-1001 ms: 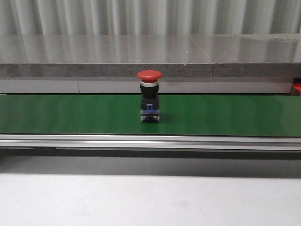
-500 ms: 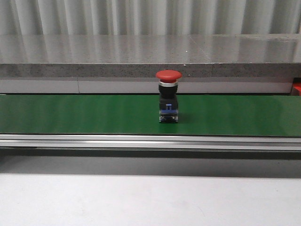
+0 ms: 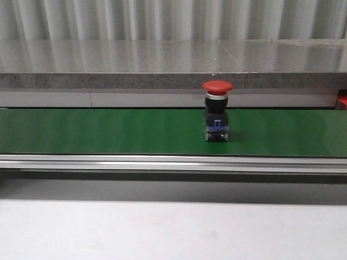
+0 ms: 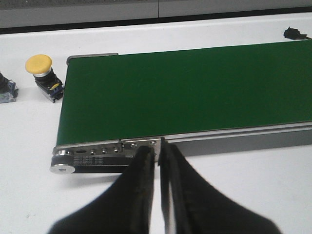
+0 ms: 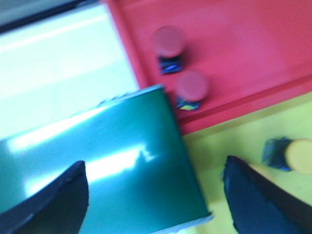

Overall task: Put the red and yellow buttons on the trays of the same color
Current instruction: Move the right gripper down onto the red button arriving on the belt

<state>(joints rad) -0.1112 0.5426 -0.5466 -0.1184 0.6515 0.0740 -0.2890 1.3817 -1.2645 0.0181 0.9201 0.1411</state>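
- White table surface [image 3: 173, 230]: nearest item in the front view, spanning the foreground.
- Silver rail [image 3: 173, 162]: runs full width along the near edge of the belt.
- Green conveyor belt [image 3: 108, 131]: flat, running left to right beyond the rail.
- Red button [image 3: 217, 111]: upright on the belt, right of centre, at about 1 o'clock from the frame's middle; red mushroom cap up, black body, blue-and-clear base resting on the belt. Nothing grips it.
- Grey stone ledge [image 3: 135, 65]: behind the belt, with corrugated wall beyond.
- Left gripper [image 4: 157, 158]: fingers pressed together with only a thin slit between them, holding nothing, over the belt's end roller frame [image 4: 92, 158].
- Yellow button [image 4: 43, 73]: left wrist view, on the white table just beside the belt's far corner, tilted; another part [image 4: 6, 90] is cut off by the frame edge.
- Right gripper [image 5: 156, 200]: blurred picture; fingers spread wide apart, empty, above the belt end.
- Red tray [image 5: 253, 53]: holds two red buttons [image 5: 169, 46], [image 5: 191, 87].
- Yellow tray [image 5: 229, 136]: just beside the red tray, holds two yellow buttons [image 5: 290, 155].
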